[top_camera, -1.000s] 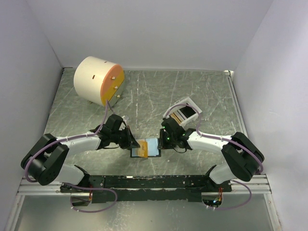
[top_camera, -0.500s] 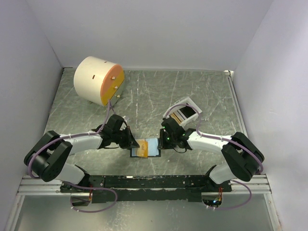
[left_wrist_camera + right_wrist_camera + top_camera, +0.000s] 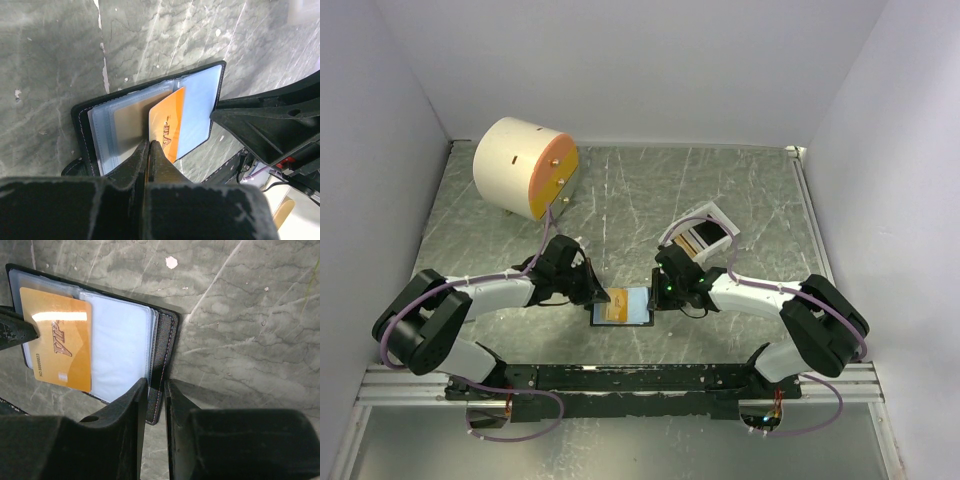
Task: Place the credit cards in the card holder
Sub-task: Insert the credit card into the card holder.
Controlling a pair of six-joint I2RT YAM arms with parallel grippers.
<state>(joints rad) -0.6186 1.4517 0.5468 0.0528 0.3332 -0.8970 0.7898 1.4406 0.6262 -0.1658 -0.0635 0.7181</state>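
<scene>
The black card holder [image 3: 638, 305] lies open on the table between my grippers, its clear sleeves facing up. It also shows in the left wrist view [image 3: 82, 125] and the right wrist view [image 3: 164, 347]. My left gripper [image 3: 601, 296] is shut on the near edge of an orange-tan credit card [image 3: 167, 125] marked VIP. The card [image 3: 60, 342] is tilted over the holder's left sleeve [image 3: 615, 309]. My right gripper [image 3: 156, 386] is shut on the holder's right edge and pins it in place [image 3: 660, 294]. Whether the card sits inside a sleeve I cannot tell.
A white open-topped tray [image 3: 706, 232] with more cards in it stands behind the right gripper. A big cream cylinder with an orange face [image 3: 525, 167] lies at the back left. White walls close in the marbled grey table on three sides.
My left gripper has moved a little to the right with the orange card, which now lies flatter and further over the holder. The right gripper has not moved.
</scene>
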